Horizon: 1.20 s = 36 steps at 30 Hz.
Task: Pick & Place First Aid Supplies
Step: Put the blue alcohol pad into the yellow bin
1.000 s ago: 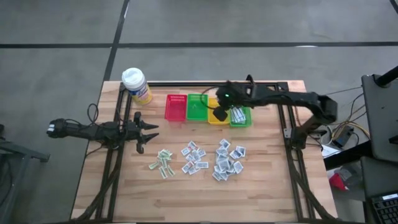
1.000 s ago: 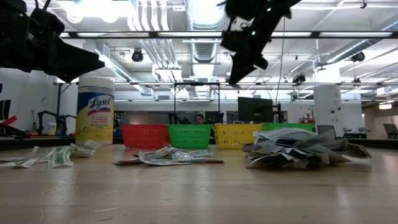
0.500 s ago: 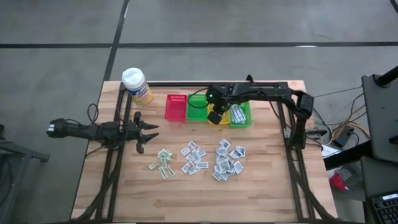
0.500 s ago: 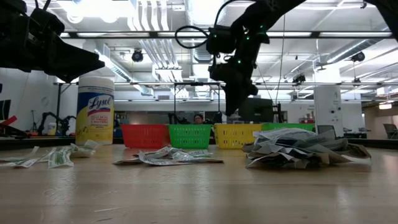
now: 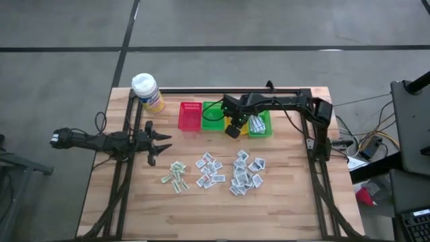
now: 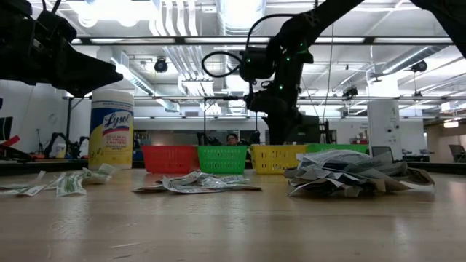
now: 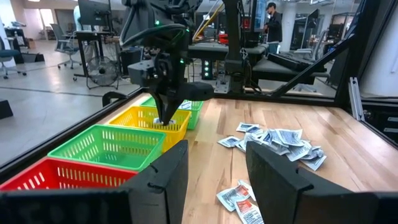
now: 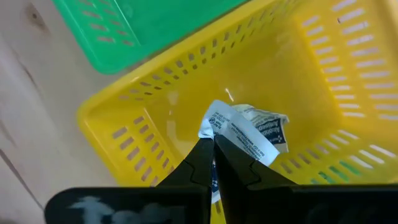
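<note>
right gripper pinched tight on a packet, hanging over the yellow basket at 12 o'clock | left gripper fingers apart, idling at 9 | remaining packets mid-table

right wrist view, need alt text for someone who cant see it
The right end effector, its fingers shut on a white packet with blue print, holds it over the inside of a yellow basket. A green basket sits beside the yellow one on the wooden table.
</note>
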{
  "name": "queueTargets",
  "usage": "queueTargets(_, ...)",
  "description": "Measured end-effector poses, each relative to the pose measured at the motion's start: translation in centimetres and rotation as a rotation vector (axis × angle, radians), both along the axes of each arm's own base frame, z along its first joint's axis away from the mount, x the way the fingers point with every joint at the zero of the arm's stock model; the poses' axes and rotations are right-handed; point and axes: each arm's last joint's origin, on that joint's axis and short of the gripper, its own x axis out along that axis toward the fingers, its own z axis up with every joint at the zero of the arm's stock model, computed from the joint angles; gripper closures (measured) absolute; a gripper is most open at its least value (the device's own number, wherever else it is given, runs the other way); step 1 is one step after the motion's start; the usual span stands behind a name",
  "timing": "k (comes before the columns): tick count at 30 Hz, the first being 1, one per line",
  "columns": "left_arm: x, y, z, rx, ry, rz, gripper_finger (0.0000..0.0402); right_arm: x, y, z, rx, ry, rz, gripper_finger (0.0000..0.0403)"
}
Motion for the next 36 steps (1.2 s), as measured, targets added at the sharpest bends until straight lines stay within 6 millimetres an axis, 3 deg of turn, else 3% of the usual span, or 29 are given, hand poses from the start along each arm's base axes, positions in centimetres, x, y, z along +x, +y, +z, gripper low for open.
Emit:
queueTargets(11,0.0,0.0,0.0,-0.002,0.001,0.0,0.0243,0.0,-0.1,-0.2,-0.002,0.009,0.028,0.0385)
queueTargets(20,0.0,0.0,0.0,-0.002,0.001,0.0,0.0243,-0.1,-0.2,-0.1,-0.003,0.011,0.052,0.0292)
queueTargets(25,0.0,0.0,0.0,-0.002,0.001,0.0,0.0243,-0.4,0.1,1.6,0.032,0.052,0.068,0.026)
queueTargets(29,0.0,0.0,0.0,-0.002,0.002,0.0,0.0243,-1.6,1.5,3.5,0.124,0.119,0.069,0.025)
queueTargets(36,0.1,0.0,-0.1,0.0,0.011,0.0,0.0243,-3.8,6.2,7.0,0.141,0.174,0.135,0.0246)
